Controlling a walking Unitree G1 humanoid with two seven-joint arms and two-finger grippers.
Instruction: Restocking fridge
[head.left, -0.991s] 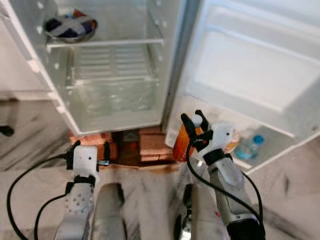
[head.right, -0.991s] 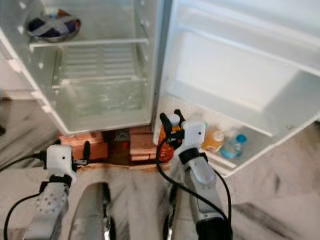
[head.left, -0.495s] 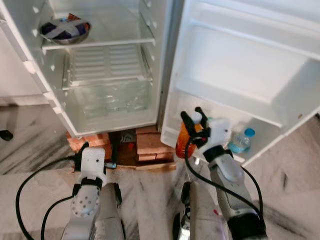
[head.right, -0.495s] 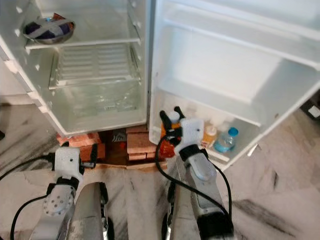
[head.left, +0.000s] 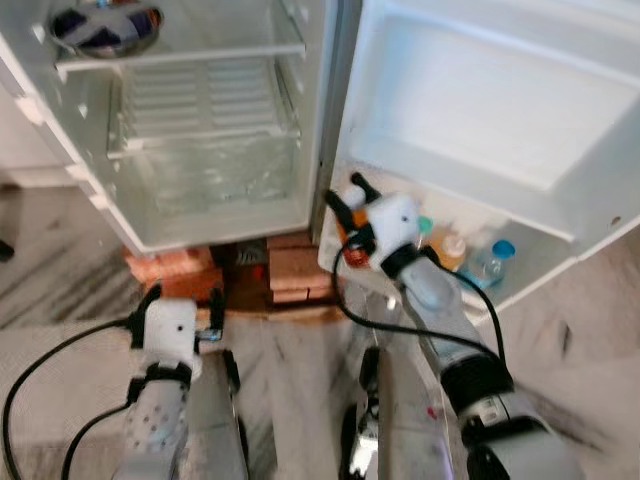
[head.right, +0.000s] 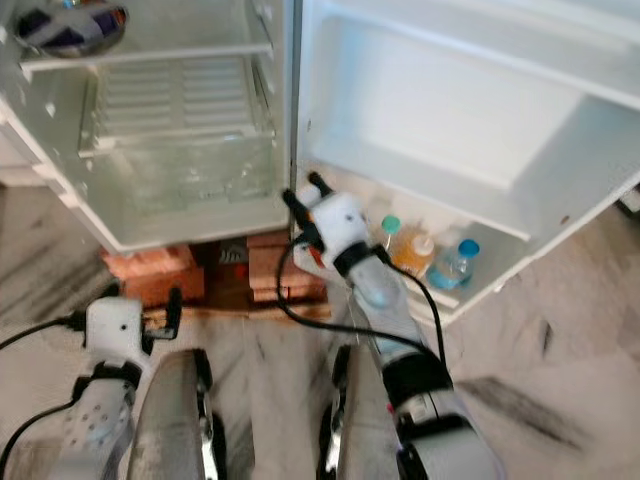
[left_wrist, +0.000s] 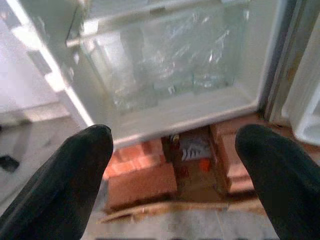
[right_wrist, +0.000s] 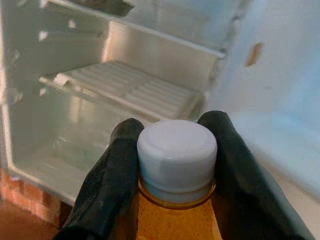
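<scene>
The fridge (head.left: 210, 150) now sits higher in view. The right gripper (right_wrist: 172, 165) has carried its bottle (right_wrist: 175, 210), amber with a white cap (right_wrist: 176, 152), up by the door shelf (head.left: 470, 262). Left gripper (left_wrist: 175, 165) hangs open.

door shelf (head.left: 520, 285), bottles (head.left: 487, 262), top shelf (head.left: 180, 50), bowl (head.left: 105, 22)

Fridge (head.left: 330, 120) interior glossy white plastic; crisper drawer (left_wrist: 165, 65) clear plastic. Bottle (right_wrist: 172, 220) translucent amber, ribbed matt white plastic cap (right_wrist: 177, 152). Bricks (left_wrist: 142, 182) rough red. Floor (head.left: 70, 290) smooth, grey-veined, marble-like. Bowl (head.left: 105, 25) shiny metal.
</scene>
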